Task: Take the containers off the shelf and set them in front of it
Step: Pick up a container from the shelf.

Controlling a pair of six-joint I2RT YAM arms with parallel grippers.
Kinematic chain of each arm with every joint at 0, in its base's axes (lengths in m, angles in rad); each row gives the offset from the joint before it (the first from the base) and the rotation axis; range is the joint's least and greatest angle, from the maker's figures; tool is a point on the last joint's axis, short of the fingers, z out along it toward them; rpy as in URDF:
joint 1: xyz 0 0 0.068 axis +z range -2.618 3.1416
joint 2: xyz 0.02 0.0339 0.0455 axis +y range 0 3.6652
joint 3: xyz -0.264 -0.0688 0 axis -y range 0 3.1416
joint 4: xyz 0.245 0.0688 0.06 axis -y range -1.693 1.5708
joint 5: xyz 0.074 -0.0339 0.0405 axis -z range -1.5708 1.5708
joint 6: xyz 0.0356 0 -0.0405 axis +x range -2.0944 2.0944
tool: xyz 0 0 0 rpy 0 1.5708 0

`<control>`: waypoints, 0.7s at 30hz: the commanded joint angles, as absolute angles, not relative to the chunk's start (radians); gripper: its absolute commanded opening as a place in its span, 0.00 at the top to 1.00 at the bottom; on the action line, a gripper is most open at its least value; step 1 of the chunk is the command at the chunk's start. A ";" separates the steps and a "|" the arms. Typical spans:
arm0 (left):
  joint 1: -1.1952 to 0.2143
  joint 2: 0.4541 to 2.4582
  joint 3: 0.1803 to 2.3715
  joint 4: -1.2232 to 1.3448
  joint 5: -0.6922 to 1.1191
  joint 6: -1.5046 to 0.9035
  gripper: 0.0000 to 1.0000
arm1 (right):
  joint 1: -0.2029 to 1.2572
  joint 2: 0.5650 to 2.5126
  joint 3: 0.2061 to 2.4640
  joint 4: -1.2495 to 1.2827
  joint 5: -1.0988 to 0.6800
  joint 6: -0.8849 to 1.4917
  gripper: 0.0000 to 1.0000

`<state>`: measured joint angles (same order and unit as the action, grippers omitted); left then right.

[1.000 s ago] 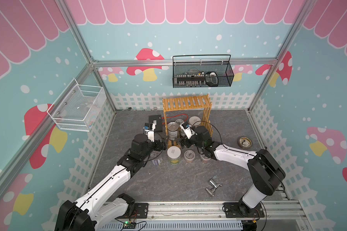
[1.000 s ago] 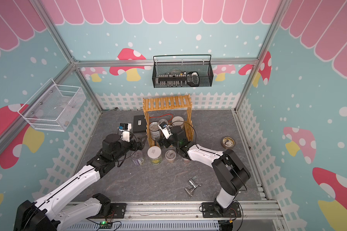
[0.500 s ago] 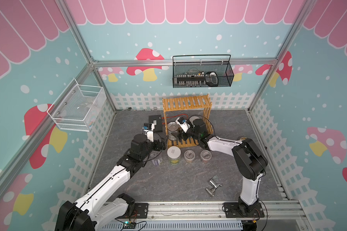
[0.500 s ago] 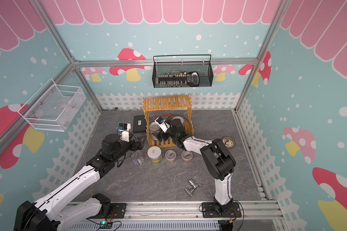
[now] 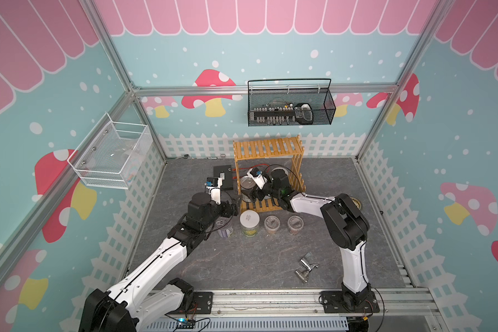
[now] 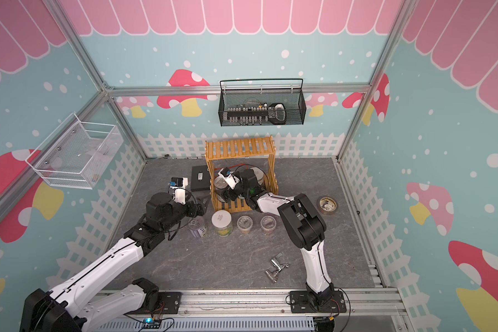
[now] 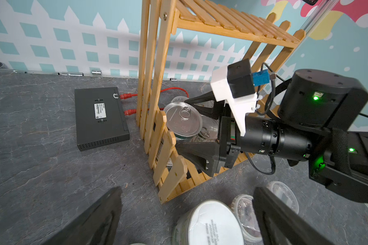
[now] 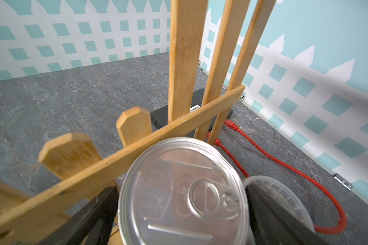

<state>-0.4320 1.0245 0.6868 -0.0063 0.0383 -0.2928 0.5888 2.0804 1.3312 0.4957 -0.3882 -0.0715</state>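
Snagging the shelf looks the chief danger: the right gripper is deep in the lower tier, jaws spread either side of a tin and not visibly pinching it. The side rail is just beside one finger, so a crooked pull could drag the rack or tip the tin. A cup and second tin crowd it and could be knocked over. The left gripper, jaws spread and empty, hovers near the shelf's front corner, where the arms might clash. Four containers already stand in a row in front: purple tin, jar, two cups. Teal mushroom walls and a white picket border enclose a grey stone-patterned floor, flat and roomy. A black box lies beside the shelf, a faucet well forward.
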 commanded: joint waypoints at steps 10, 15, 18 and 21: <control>-0.425 1.026 0.678 0.000 0.062 -0.297 0.01 | 0.575 2.084 1.342 0.532 -0.457 -0.038 0.33; -0.424 1.022 0.678 0.001 0.076 -0.300 0.01 | 0.569 2.026 1.289 0.554 -0.451 -0.037 0.36; -0.424 1.022 0.681 0.003 0.087 -0.301 0.01 | 0.569 1.983 1.252 0.564 -0.454 -0.037 0.37; -0.424 1.021 0.683 0.003 0.092 -0.301 0.01 | 0.568 1.930 1.208 0.570 -0.455 -0.039 0.37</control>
<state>-0.4320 1.0248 0.6868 -0.0051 0.0696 -0.2928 0.5755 2.0068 1.2350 0.5217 -0.4416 -0.0441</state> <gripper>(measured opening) 0.990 0.763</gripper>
